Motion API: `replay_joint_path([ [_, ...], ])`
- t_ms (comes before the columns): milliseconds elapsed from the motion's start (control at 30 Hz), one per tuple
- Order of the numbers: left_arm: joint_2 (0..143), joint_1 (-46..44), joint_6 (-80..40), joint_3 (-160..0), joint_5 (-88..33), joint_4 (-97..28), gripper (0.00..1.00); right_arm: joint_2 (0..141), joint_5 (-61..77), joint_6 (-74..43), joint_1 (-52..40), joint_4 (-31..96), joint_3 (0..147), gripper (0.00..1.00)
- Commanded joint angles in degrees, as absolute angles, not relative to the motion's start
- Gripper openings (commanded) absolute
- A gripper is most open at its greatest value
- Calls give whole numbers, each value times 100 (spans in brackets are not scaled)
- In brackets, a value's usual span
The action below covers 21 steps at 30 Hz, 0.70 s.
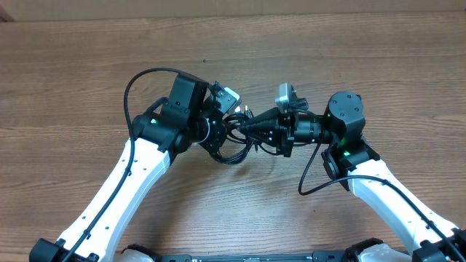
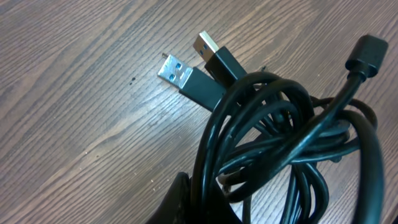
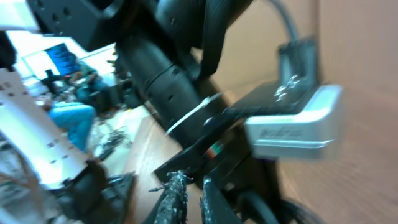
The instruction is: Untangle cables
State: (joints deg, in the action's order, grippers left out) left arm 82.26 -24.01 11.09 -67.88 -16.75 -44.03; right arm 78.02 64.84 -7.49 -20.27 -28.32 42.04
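Nearest the lens, left gripper [image 2: 182, 200] pinched shut on the low loops of the cables [image 2: 273, 137], one knotted bundle over the table [image 2: 74, 93], with right gripper [image 3: 189, 196] narrowed to a sliver close beside it and nothing surely in it. Likely handles light, limp and slick-jacketed, apt to spring back into coils; better taken at a stiff plug [image 2: 186, 78] or a free outer strand than at the knot. Cannot trace which strand crosses which; right wrist view blurred, grip contact there unreadable.
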Motion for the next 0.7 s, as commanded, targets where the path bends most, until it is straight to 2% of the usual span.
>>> replay_joint_path([
  [0, 8326, -2438, 978, -6879, -1741, -4261, 4, 7765, 6866, -749, -2018, -2320, 4246, 11],
  [33, 8326, -2438, 982, -6879, -1741, -4213, 4, 7765, 6862, -746, -2016, -2088, 4246, 13],
  [133, 8326, -2438, 1168, -6879, -1743, -4084, 4, 7765, 6670, -749, -2010, -1531, 4246, 30],
  [200, 8326, -2438, 1485, -6879, -1743, -4069, 4, 7765, 6532, -746, -2010, -1295, 4246, 58],
  [333, 8326, -2438, 1903, -6879, -1741, -4167, 4, 7765, 6486, -720, -1942, -1251, 4246, 57],
  [533, 8326, -2438, 1920, -6879, -1743, -4460, 4, 7765, 6346, -770, -1653, -1177, 4246, 54],
  [667, 8326, -2438, 1483, -6879, -1743, -4246, 4, 7765, 6348, -1533, -1601, -954, 4246, 54],
])
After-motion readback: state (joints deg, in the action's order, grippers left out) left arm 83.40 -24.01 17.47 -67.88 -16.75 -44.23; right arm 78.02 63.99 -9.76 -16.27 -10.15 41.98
